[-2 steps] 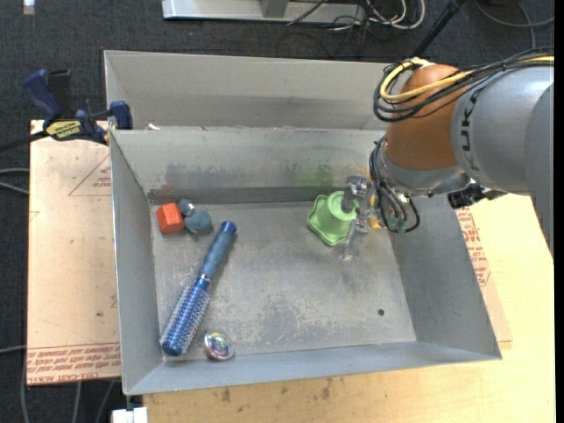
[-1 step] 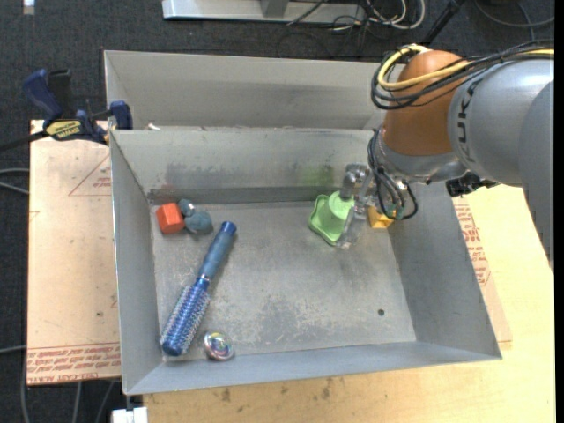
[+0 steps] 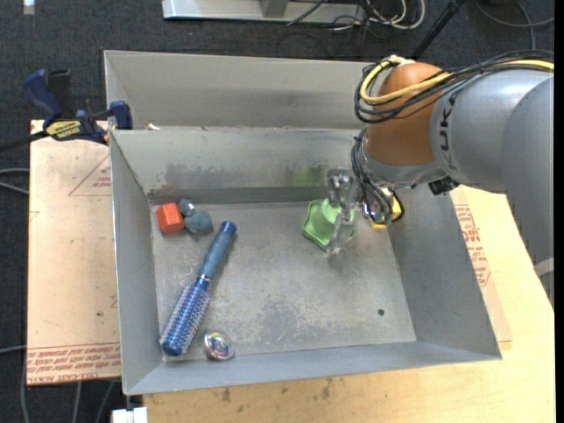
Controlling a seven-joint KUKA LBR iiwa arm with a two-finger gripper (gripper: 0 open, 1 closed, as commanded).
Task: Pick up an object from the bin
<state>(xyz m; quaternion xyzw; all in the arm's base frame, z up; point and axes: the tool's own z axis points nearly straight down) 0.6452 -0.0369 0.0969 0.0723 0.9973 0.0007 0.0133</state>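
Small round trinket (image 3: 218, 346) and blue hairbrush (image 3: 199, 287) lie untouched at the near left of the bin (image 3: 300, 302); farther back, right of centre, the gripper (image 3: 340, 226) is down against a green object (image 3: 317, 224), whether spread or clamped cannot be told; lifting apparently remains

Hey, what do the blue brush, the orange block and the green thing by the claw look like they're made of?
The blue brush is likely plastic: smooth handle with a slight sheen, densely ribbed bristle head. The orange block looks matte, maybe foam or painted wood; it shows no shine. The green thing beside the claw seems to be bright, somewhat translucent plastic, though its blurry outline leaves that open.
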